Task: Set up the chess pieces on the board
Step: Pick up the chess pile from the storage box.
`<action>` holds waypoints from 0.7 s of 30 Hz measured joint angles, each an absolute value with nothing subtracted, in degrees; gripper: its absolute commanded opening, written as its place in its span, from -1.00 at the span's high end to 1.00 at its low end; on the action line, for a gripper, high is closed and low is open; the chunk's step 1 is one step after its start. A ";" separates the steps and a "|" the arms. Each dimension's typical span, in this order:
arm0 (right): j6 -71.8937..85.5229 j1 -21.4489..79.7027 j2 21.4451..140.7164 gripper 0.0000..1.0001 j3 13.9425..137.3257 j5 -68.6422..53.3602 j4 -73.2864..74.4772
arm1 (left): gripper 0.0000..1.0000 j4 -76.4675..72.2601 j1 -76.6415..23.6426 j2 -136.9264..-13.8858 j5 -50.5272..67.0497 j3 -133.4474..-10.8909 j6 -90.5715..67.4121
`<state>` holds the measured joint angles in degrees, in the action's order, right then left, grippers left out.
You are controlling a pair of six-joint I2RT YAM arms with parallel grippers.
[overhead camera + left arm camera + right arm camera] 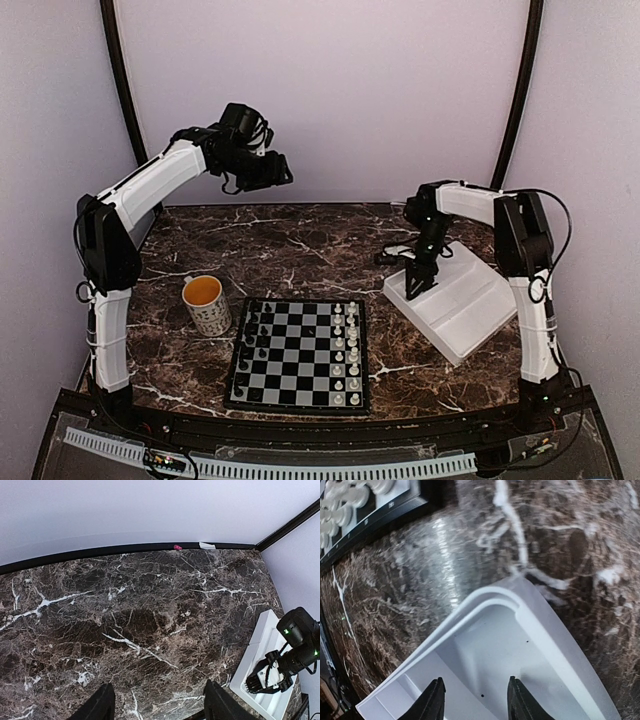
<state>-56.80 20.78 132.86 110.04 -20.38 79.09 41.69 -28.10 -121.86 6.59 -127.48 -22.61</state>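
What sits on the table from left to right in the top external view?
The mug → the board, with black chess pieces on its left columns and white pieces on its right columns → the white tray.

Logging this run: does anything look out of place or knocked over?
Only the chess pieces: black rows on the board look gappy near the front, unlike the full white rows. The mug stands upright.
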 measured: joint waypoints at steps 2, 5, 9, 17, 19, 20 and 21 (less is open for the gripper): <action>-58.72 21.28 130.69 0.15 106.98 -19.66 79.15 | -0.26 41.69 -27.94 -121.89 6.74 -127.48 -22.48; -59.61 21.17 128.46 0.15 105.21 -18.92 80.34 | -0.26 41.65 -27.86 -121.89 7.11 -127.48 -22.26; -56.49 19.35 128.46 0.14 109.84 -18.87 81.03 | -0.25 41.63 -27.86 -122.02 7.94 -127.48 -22.13; -52.75 17.32 128.51 0.07 113.47 -12.51 80.40 | -0.25 41.63 -27.86 -122.19 9.15 -127.48 -22.06; -52.23 17.61 128.60 0.07 113.30 -10.39 80.40 | -0.24 41.63 -27.86 -122.26 9.26 -127.46 -21.93; -51.92 17.76 128.75 0.05 113.27 -9.74 80.42 | -0.24 41.65 -27.86 -122.26 9.26 -127.46 -21.80; -51.51 17.96 128.99 0.04 113.23 -8.84 80.42 | -0.24 41.63 -27.86 -122.26 9.30 -127.46 -21.69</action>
<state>-51.51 17.96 128.99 113.23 -8.84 80.42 41.63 -27.86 -122.26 9.30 -127.46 -21.69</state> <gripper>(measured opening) 0.465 0.623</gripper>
